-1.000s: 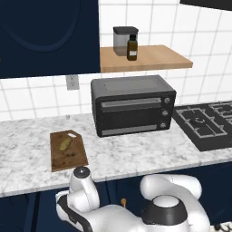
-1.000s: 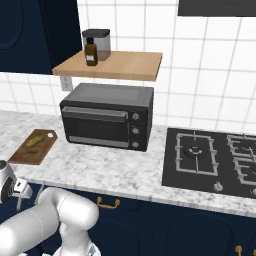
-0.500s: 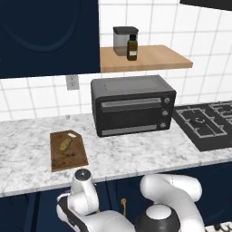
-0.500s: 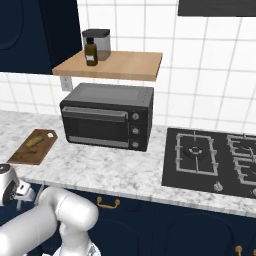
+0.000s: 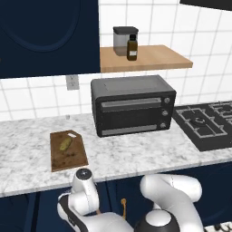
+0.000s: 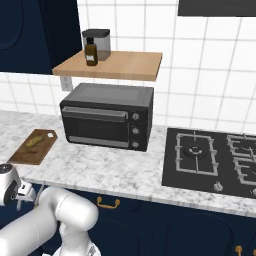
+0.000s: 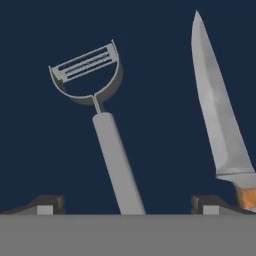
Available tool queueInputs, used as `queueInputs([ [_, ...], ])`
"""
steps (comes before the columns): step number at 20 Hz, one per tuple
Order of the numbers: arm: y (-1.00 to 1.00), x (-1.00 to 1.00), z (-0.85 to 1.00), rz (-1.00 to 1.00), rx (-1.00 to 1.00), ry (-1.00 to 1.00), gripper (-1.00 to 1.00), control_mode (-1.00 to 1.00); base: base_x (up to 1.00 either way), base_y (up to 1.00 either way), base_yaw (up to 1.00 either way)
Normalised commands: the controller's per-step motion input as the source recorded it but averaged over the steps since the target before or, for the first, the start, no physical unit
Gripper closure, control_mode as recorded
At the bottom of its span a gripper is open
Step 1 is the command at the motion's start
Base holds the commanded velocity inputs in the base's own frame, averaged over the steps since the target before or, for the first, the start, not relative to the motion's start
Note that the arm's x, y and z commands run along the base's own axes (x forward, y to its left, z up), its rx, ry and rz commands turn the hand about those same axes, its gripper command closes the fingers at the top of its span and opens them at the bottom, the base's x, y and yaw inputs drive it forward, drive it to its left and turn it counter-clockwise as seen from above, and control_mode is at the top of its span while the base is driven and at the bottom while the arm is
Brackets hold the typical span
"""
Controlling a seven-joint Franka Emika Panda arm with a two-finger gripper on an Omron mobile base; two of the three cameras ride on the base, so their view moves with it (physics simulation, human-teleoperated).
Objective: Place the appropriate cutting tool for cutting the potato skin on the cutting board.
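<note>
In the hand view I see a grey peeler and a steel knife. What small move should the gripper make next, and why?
Probably lower the open gripper onto the thin handle of the silver-grey Y-headed peeler and close. The handle already lies between the two finger tips, while the long steel knife with the orange-brown handle lies to one side, near one finger tip. The yellowish potato waits on the dark brown wooden cutting board.

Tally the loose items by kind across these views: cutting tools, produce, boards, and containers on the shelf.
Cutting tools: 2, the peeler and the knife, side by side on a dark blue surface.
Produce: 1, the potato on the board.
Boards: 1, the cutting board.
Shelf containers: 2, the brown bottle and the grey canister.
Total: 6
</note>
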Motion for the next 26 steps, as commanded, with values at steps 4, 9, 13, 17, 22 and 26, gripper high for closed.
queueInputs([
  [4, 0.00, 0.00, -0.29, 0.00, 0.00, 0.00, -1.00, -1.00, 0.00, 0.00, 0.00],
  [9, 0.00, 0.00, -0.17, 0.00, 0.00, 0.05, -1.00, -1.00, 0.00, 0.00, 0.00],
  [13, 0.00, 0.00, 0.00, 0.00, 0.00, 0.00, -1.00, -1.00, 0.00, 0.00, 0.00],
  [17, 0.00, 0.00, -0.06, 0.00, 0.00, 0.00, -1.00, -1.00, 0.00, 0.00, 0.00],
  [22, 0.05, 0.00, -0.32, 0.00, -0.05, 0.00, 1.00, -1.00, 0.00, 0.00, 0.00],
  [26, 0.00, 0.00, -0.05, 0.00, 0.00, 0.00, 1.00, -1.00, 0.00, 0.00, 0.00],
])
